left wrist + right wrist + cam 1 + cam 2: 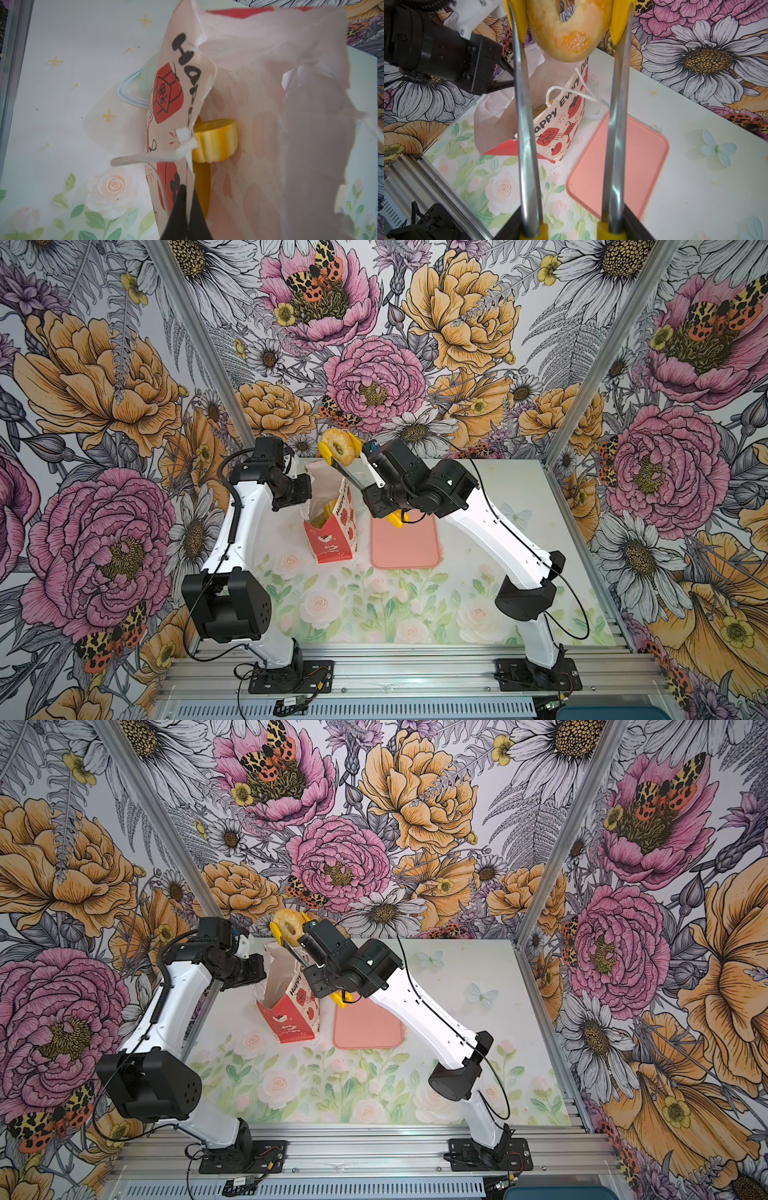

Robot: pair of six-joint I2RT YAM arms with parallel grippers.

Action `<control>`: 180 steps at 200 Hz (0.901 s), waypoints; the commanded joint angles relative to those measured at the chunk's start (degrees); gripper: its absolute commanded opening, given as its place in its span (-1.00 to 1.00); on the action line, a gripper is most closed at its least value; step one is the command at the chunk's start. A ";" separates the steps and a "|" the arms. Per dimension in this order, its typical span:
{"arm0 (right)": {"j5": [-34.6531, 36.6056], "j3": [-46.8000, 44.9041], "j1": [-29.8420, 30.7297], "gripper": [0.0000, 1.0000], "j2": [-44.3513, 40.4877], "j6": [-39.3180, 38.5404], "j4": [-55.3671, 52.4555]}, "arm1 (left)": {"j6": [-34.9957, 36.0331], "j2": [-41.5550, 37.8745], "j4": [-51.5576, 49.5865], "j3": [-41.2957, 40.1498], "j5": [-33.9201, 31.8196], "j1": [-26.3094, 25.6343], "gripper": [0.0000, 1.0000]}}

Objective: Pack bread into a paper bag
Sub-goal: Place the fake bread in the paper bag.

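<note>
Right hand [572,227], nearest the lens in the right wrist view: its black fingers are clamped on the handles of the tongs [525,145], whose two steel arms run outward to yellow tips. The tips pinch a ring bagel [566,37] from both sides. In both top views the bagel [337,446] [289,926] hangs in the air, apart from the paper bag and near its open mouth, toward the far edge of the bench [498,572].

Left hand [188,207]: closed, with the torn upper rim of the paper bag [270,83] nipped between its two black fingers, so that the mouth stands open. The bag [332,531] [291,1011] rests on its red base in the left half of the bench, its printed side facing the tray. One white string handle [571,93] hangs loose over the printed side.

Inside the bag, seen from the left wrist: a fluted bun [214,143] lying on edge, with a long golden piece [202,187] partly hidden beneath it.

Just beside the bag, toward the middle of the bench, lies a flat pink tray [405,547] [623,166]. Bag and tray do not touch.
</note>
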 commanded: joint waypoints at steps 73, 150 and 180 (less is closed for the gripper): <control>-4.00 0.66 2.04 0.28 1.43 -0.51 3.58 | 0.20 -3.42 0.80 0.22 -1.50 -0.70 -1.00; -3.97 -0.95 2.42 0.45 0.99 -0.29 3.58 | -0.15 -4.85 0.81 -1.09 -1.81 -0.66 -1.00; -3.32 -1.04 2.43 0.46 0.94 -0.25 3.58 | -0.08 -5.11 0.80 -1.61 -1.91 -0.57 -1.00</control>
